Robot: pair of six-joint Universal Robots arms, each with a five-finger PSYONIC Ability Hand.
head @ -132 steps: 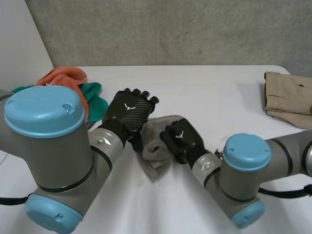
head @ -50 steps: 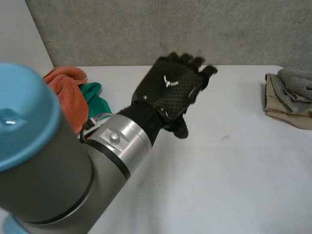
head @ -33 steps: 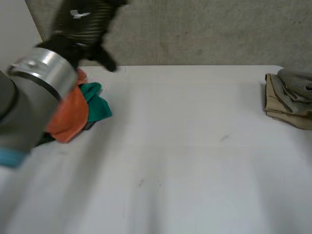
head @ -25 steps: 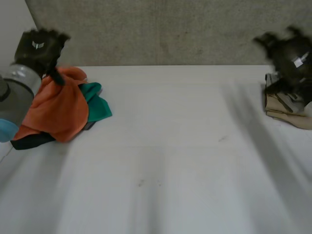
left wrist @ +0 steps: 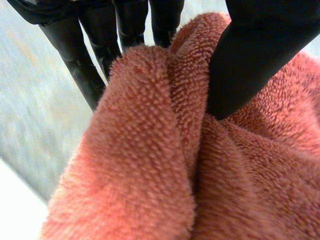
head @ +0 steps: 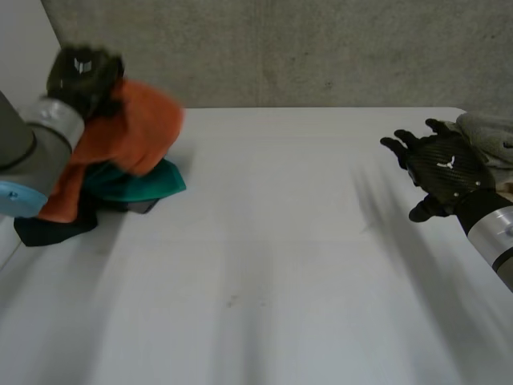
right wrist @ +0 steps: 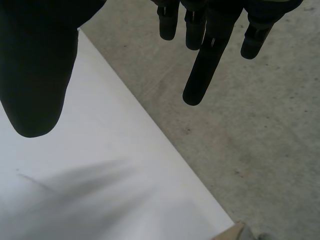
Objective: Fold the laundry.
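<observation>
My left hand (head: pixel 83 76) is at the far left of the table, shut on an orange fleece cloth (head: pixel 128 132) and lifting it off the laundry pile. In the left wrist view the thumb (left wrist: pixel 255 55) and fingers (left wrist: pixel 80 65) pinch a thick fold of that orange cloth (left wrist: pixel 165 165). A green cloth (head: pixel 136 180) and a dark cloth (head: pixel 48 228) lie under it. My right hand (head: pixel 445 168) hovers open over the right side of the table, fingers (right wrist: pixel 200 65) straight, holding nothing.
A folded grey cloth (head: pixel 490 135) rests on a stack at the table's far right edge, just behind my right hand. The white table (head: pixel 264 265) stretches between the two hands. A grey wall stands behind.
My left hand swung from mid-table to the pile, closed on the orange cloth and raised it. The right hand came away from the stack at the right and lowered over the table.
</observation>
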